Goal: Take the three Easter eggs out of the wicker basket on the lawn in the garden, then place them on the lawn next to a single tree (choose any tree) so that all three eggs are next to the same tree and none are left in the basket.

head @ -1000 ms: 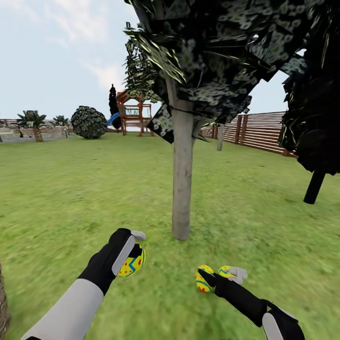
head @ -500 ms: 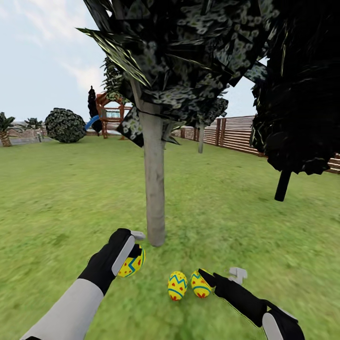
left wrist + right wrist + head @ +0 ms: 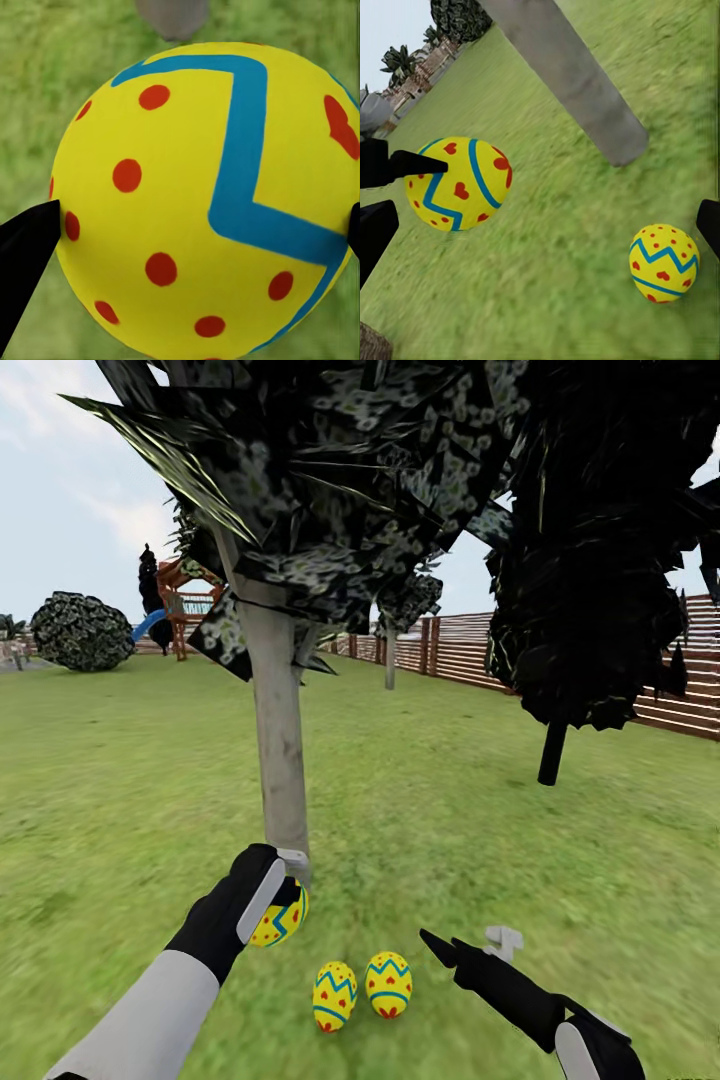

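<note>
My left gripper (image 3: 287,892) is shut on a yellow Easter egg (image 3: 281,920) with red dots and a blue zigzag, held just in front of the foot of the pale grey tree trunk (image 3: 279,760). Up close in the left wrist view, that egg (image 3: 202,202) sits between both fingers. Two more eggs (image 3: 334,996) (image 3: 388,983) lie side by side on the lawn (image 3: 120,780) a little right of the trunk. My right gripper (image 3: 470,943) stands open to their right, apart from them. In the right wrist view there are two eggs (image 3: 457,184) (image 3: 664,262) and the trunk (image 3: 562,75). The wicker basket's edge just shows in that view's bottom-left corner.
A dark tree with a thin black trunk (image 3: 552,752) stands to the right. A brown slat fence (image 3: 460,650) runs along the back right. Far left are a round bush (image 3: 82,631) and a playset (image 3: 185,615). Low foliage (image 3: 380,480) hangs overhead.
The view has swung right, so trunk and eggs sit further left in the picture. My right gripper, around an egg a second ago, now stands clear of both. The left hold is unchanged.
</note>
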You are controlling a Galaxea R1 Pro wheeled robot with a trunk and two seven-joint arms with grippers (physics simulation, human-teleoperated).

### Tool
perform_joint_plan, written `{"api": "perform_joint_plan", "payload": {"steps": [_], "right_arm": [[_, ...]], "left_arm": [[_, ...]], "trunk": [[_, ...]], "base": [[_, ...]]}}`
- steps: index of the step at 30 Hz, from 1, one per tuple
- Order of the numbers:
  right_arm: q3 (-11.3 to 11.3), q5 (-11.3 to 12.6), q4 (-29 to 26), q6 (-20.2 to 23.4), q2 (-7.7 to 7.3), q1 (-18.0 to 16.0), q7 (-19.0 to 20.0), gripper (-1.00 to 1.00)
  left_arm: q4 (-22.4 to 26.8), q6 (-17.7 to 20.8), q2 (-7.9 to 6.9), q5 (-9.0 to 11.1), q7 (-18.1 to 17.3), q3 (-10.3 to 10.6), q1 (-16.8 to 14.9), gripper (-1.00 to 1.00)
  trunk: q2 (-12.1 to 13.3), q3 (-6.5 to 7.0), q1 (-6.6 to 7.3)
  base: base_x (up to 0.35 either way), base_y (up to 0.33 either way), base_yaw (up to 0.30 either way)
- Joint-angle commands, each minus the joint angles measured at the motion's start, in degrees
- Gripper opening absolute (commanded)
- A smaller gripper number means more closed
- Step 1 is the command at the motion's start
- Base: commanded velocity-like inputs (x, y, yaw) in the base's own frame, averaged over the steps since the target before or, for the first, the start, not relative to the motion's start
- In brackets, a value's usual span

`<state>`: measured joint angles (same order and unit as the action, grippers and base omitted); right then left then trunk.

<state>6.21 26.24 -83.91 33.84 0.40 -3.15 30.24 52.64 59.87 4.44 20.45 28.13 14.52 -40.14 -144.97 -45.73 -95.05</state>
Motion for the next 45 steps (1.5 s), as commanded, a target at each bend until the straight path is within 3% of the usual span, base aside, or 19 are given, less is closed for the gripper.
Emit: {"api": "perform_joint_plan", "payload": {"steps": [1,14,24,34,45], "right_arm": [[0.1,0.3,0.0,0.4,0.04,-0.1,0.1,1.0],[0.1,0.3,0.0,0.4,0.04,-0.1,0.4,1.0],[0.1,0.3,0.0,0.4,0.04,0.0,0.4,1.0],[0.0,0.3,0.0,0.4,0.04,-0.1,0.2,1.0],[0.0,0.2,0.0,0.4,0.06,-0.1,0.0,1.0]], "left_arm": [[0.0,0.1,-0.02,0.6,0.6,0.1,0.0,-1.0],[0.1,0.1,-0.04,0.9,0.5,0.1,0.0,-1.0],[0.1,0.1,-0.05,0.9,0.5,0.1,0.0,-1.0],[0.0,-3.9,-0.13,0.6,0.5,0.1,0.0,-1.0],[0.0,-4.4,-0.13,0.5,0.4,0.1,0.0,-1.0]], "trunk": [[0.0,-0.01,0.0],[0.0,0.1,0.0],[-0.2,-2.12,-0.26],[-0.3,-4.33,-0.52],[-0.4,-6.77,-0.8]], "base": [[0.13,0.184,-0.175],[0.031,0.053,-0.027],[0.0,0.0,0.0],[0.0,0.0,0.0],[0.0,0.0,0.0]]}}
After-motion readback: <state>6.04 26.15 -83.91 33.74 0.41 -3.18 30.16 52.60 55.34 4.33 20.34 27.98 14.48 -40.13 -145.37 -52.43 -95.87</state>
